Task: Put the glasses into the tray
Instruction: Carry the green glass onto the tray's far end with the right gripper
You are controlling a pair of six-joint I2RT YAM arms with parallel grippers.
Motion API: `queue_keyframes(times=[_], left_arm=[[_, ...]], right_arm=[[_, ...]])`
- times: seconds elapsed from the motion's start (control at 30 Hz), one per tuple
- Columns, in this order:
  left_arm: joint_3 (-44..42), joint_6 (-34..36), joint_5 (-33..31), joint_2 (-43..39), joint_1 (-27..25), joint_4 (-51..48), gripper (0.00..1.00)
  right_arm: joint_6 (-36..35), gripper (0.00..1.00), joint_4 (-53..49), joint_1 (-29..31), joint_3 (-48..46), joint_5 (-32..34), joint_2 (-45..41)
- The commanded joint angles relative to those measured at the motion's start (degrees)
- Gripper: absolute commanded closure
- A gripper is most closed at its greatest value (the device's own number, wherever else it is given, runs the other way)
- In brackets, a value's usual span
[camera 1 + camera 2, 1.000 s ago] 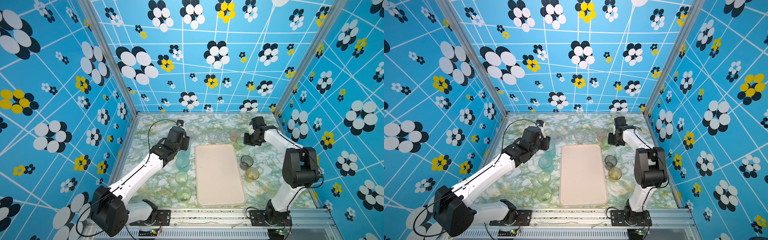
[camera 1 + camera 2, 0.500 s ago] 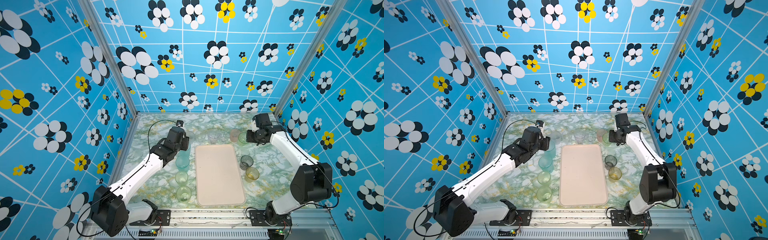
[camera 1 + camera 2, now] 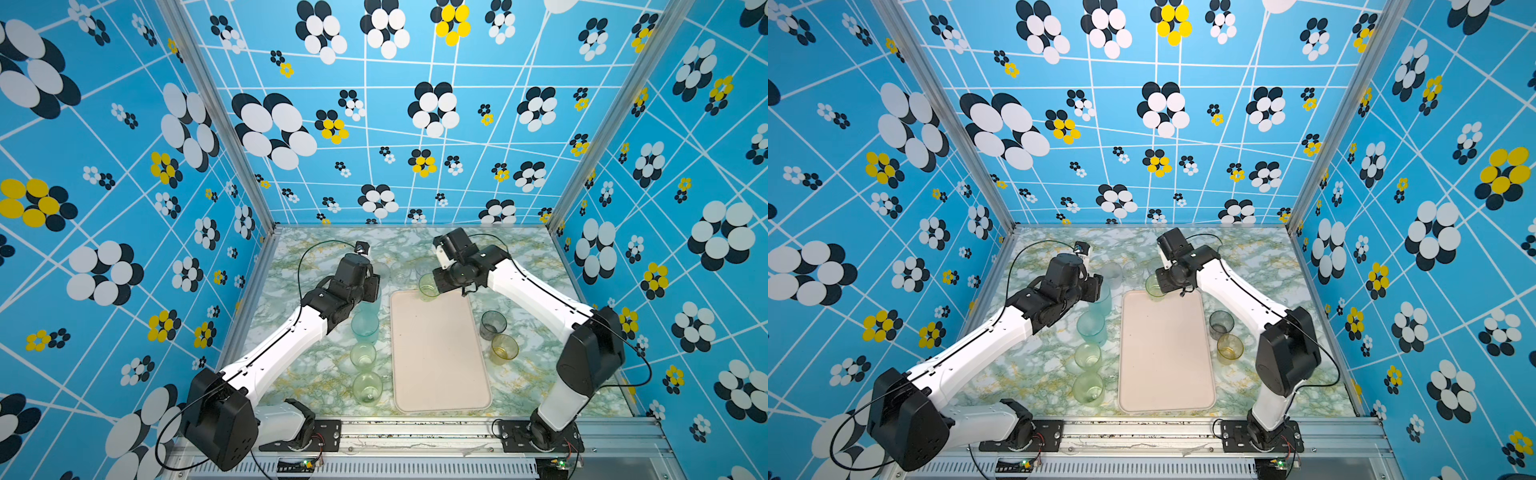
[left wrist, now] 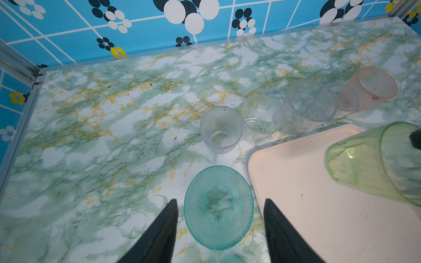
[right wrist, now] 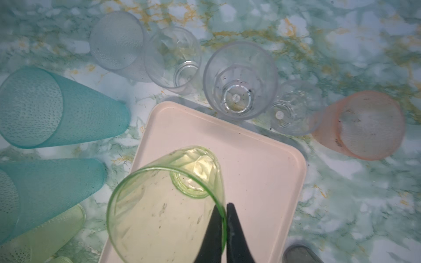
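Observation:
The pale pink tray lies empty in the middle of the table. My right gripper is shut on the rim of a light green glass, one finger inside and one outside. This glass hangs tilted over the tray's far end. My left gripper is open above a teal glass that stands just left of the tray. Its fingers hover over the glass without touching it. The arm partly hides that glass in both top views.
Four clear glasses and a pink one stand behind the tray. Left of it are another teal glass and two green ones. A grey glass and an amber glass stand on its right.
My right gripper has swung left from the back right with the green glass, bringing it over the tray's far end. The left arm has stayed still.

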Motion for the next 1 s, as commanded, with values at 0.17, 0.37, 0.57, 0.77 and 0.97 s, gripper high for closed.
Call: queue_keyframes(times=[0.17,0.37,0.57,0.77,0.97], left_arm=[[-1.2,0.1,0.2,-1.1,0.8,-0.8,0.39],[-1.5,0.3,0.7,-1.7,1.7,-1.2,0.38],[-2.1,0.3,1.0,-2.2,2.2,-1.1,0.38],[-2.5,0.3,1.2,-2.8,2.6,-1.3,0.38],[-3.0,0.5,1.0,-4.4,2.9,-1.9,0.38]], right_arm=[[-0.8,0.93,-3.9,3.8,9.8,-0.3,10.4],[-0.8,0.93,-4.4,3.8,12.6,-0.2,14.3],[-0.6,0.93,-4.3,3.8,14.5,0.1,16.8],[-0.5,0.93,-4.1,3.7,15.6,0.8,18.4],[-0.2,0.92,-3.9,3.6,16.4,0.7,20.2]])
